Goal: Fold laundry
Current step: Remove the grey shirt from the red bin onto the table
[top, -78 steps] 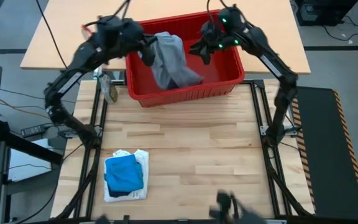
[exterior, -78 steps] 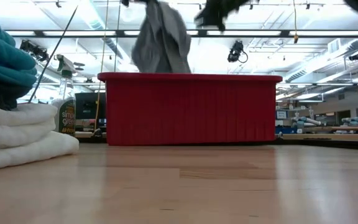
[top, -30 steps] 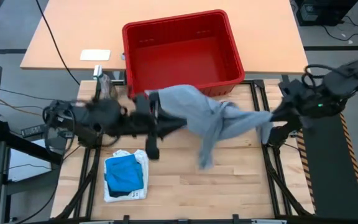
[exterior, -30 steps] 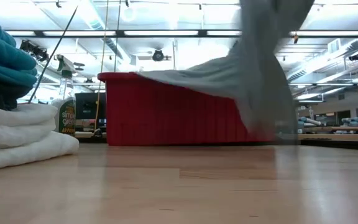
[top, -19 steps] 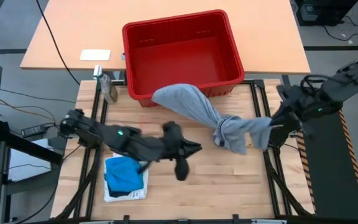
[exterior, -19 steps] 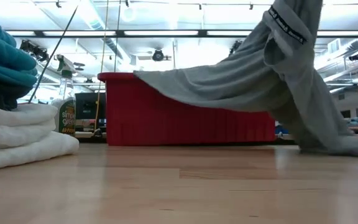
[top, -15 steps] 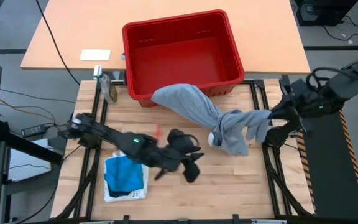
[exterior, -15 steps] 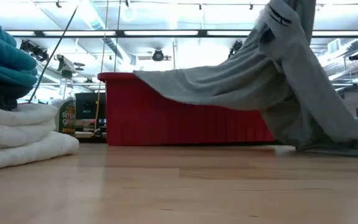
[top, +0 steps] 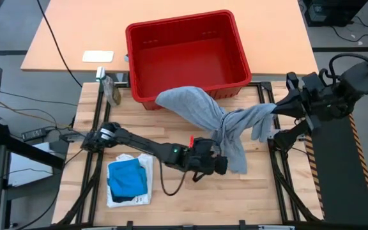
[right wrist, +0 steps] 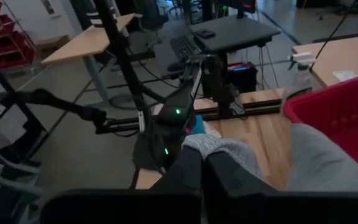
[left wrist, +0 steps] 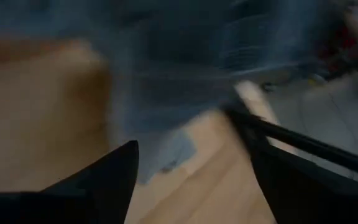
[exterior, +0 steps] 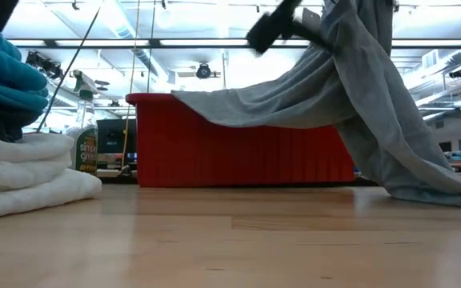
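- From above, the grey garment (top: 209, 118) stretches from the red basket's (top: 185, 54) front rim across the table to the right gripper (top: 280, 107), clamped on one end.
- The left gripper (top: 217, 163), fingers apart, sits beside the hanging cloth, holding nothing.
- The low view alone shows the cloth's far end trailing on the tabletop.
- The folded stack (top: 129, 180) lies near the table's front left.

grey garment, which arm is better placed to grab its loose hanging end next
Left. The left gripper is open beside the grey garment where its free end droops onto the table. The right gripper is shut on the opposite end, at the table's right edge, so it cannot take another hold.
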### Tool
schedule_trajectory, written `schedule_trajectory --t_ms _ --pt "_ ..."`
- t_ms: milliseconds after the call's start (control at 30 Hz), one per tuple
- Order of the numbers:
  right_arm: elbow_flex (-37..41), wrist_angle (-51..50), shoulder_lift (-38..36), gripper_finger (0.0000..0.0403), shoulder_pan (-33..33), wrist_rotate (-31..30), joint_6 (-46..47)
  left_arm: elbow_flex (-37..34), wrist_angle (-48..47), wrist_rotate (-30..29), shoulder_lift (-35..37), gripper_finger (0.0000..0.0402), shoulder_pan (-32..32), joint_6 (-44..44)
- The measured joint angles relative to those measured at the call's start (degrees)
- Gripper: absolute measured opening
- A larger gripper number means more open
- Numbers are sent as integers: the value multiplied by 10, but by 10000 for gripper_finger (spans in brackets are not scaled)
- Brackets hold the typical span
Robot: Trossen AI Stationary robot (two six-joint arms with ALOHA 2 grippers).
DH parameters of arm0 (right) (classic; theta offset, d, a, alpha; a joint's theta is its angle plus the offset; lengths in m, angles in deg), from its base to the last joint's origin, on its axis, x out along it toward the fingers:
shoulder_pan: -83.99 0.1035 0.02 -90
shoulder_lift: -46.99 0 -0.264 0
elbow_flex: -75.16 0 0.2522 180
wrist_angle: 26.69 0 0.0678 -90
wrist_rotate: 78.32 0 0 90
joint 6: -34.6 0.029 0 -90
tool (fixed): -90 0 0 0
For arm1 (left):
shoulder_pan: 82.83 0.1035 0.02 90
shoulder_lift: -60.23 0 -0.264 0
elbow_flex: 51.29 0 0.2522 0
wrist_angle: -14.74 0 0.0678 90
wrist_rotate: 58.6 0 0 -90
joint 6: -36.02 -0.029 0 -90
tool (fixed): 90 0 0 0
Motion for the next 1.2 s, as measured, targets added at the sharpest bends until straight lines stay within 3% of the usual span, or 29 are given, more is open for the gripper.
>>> schedule_trajectory --t_ms 100,200,333,433,467,533,633,800,933,1100,1200 --pt "0 0 0 2 -1 5 0 0 -35 -39 -15 305 18 53" --pt "0 -3 0 2 2 24 1 -1 -27 -72 -15 263 44 9" --pt "0 -21 -1 2 9 32 1 0 44 -72 -13 142 71 -117" --pt "0 -64 -1 3 11 32 0 -1 89 -23 -2 34 82 -192" --pt "0 -90 -1 3 11 31 1 -1 97 -9 10 19 83 -207" --pt "0 -140 0 4 11 20 11 -1 69 7 41 10 81 -228" --pt "25 -138 -11 4 11 13 22 0 -23 19 104 4 64 -262" --pt "49 -145 -20 5 11 10 20 -1 -150 42 225 3 29 -407" --pt "74 -142 -19 6 11 21 -5 0 -133 119 313 2 5 -457" --pt "136 -139 -3 7 13 57 4 0 -93 124 381 1 -31 -469" --pt "201 -126 11 6 26 44 52 0 -46 125 407 1 -51 -494"
